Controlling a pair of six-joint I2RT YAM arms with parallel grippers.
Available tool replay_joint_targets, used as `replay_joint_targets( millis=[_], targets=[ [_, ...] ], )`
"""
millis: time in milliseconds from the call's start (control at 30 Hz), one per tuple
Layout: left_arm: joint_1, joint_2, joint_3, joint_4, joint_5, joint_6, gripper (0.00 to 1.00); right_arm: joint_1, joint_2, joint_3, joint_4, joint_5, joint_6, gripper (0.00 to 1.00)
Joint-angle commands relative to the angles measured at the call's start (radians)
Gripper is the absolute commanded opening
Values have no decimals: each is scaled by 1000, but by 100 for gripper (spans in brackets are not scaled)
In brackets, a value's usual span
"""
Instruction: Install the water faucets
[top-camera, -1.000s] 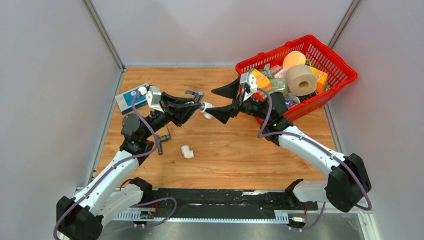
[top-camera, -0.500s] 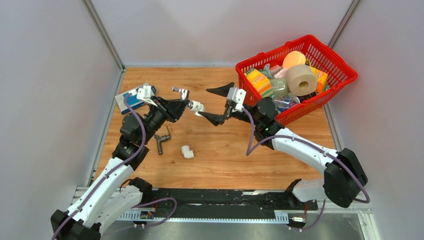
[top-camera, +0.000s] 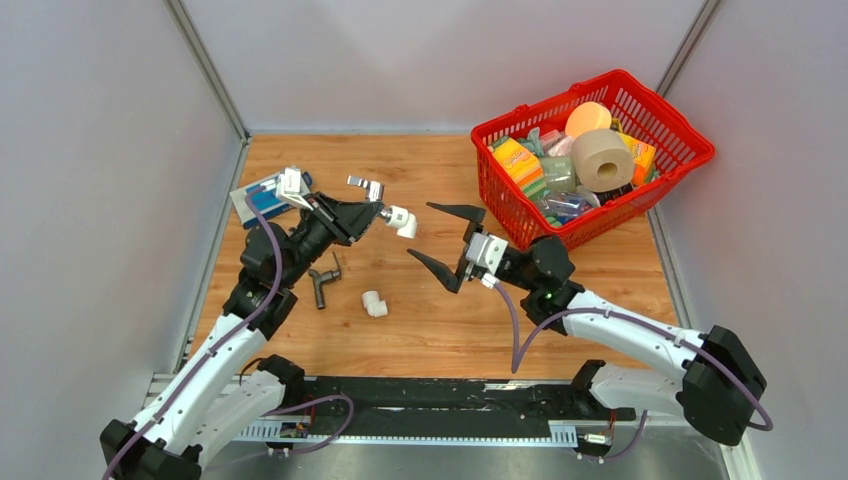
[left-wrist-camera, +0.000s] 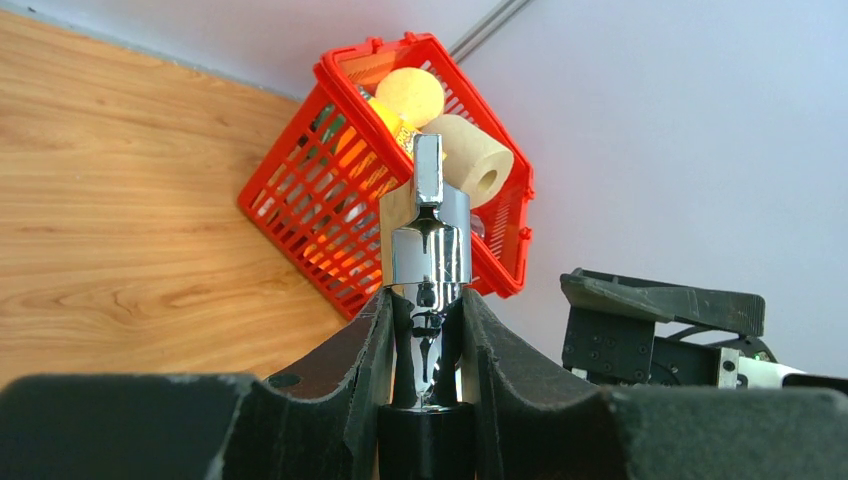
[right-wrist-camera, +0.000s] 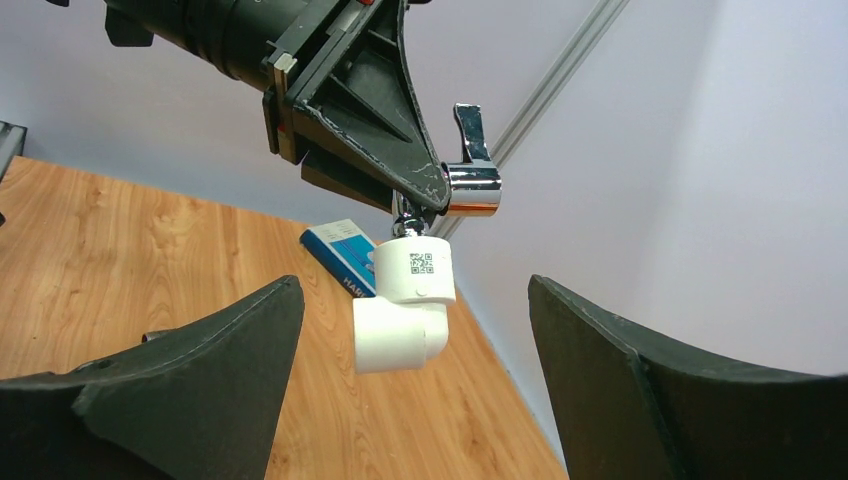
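The shiny chrome water faucet (top-camera: 368, 186) is held above the table with my left gripper (top-camera: 376, 212) shut on its stem. A white elbow fitting (top-camera: 403, 221) sits on the faucet's end. In the left wrist view the chrome body (left-wrist-camera: 430, 250) stands up between the closed fingers (left-wrist-camera: 372, 340). My right gripper (top-camera: 447, 241) is open, a short way right of the elbow and apart from it. Its wrist view shows the elbow (right-wrist-camera: 405, 310) hanging under the chrome faucet (right-wrist-camera: 470, 185). The dark grey L-shaped faucet (top-camera: 322, 281) lies on the table.
A second white elbow (top-camera: 374, 303) lies on the wood near the grey faucet. A blue box (top-camera: 262, 192) rests at the back left. The red basket (top-camera: 690, 150), full of household items, stands at the back right, against the side wall.
My right gripper, earlier around the white elbow, has drawn back toward the near right and stays open. The left gripper shifted slightly left, still holding the faucet with the elbow on it.
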Motion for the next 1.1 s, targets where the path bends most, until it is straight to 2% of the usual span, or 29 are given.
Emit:
replay_joint_targets(
  millis=[0, 400, 533, 600, 733, 833, 1067],
  targets=[
    [2, -17, 48, 45, 26, -68, 0, 23, -28, -22, 28, 27, -91, 89],
    [4, -31, 28, 20, 45, -74, 0, 33, -71, -37, -46, 77, -131, 91],
    [2, -45, 19, 17, 45, -69, 0, 32, -74, -48, -29, 73, -108, 95],
    [2, -51, 17, 15, 45, -68, 0, 33, -71, -60, 11, 74, -87, 100],
    [2, -62, 16, 9, 52, -63, 0, 35, -61, -100, 100, 101, -74, 100],
    [4, -59, 14, 8, 64, -65, 0, 37, -65, -106, 68, 98, -129, 100],
    [4, -40, 17, 35, 107, -114, 0, 110, -42, -126, 109, 109, -324, 100]
  ],
)
